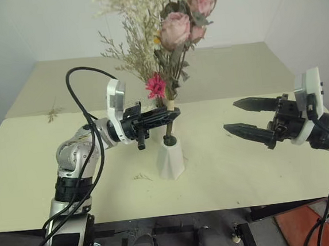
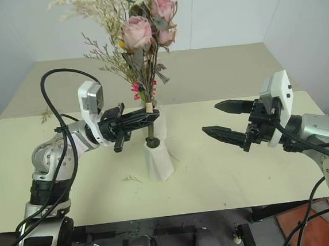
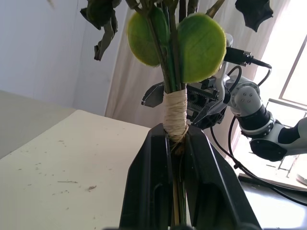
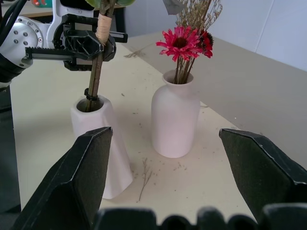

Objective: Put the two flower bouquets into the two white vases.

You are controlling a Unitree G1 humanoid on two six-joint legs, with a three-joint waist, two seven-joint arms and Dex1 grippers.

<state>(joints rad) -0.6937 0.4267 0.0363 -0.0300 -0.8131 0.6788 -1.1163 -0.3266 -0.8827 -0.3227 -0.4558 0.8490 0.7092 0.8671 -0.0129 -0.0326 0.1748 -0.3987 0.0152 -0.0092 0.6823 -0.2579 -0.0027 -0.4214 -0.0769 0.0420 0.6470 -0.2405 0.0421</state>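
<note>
Twine-wrapped stems of the rose bouquet (image 1: 176, 27) were clamped in the left gripper (image 1: 163, 116), ends already inside the faceted vase (image 1: 170, 157). The magenta daisy bouquet (image 4: 184, 44) stood in the bottle vase (image 4: 175, 122) behind it. Right gripper (image 1: 246, 117) waited wide, empty. Advice: lower straight, release only once seated.

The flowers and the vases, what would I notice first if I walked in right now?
Probably the rose bouquet, tall in the middle of the table: the left gripper is shut on its stems, whose ends already sit in the mouth of the faceted vase. Just behind it stands the rounded vase, holding the magenta daisy bouquet. To the right, the right gripper hangs open and empty.
</note>
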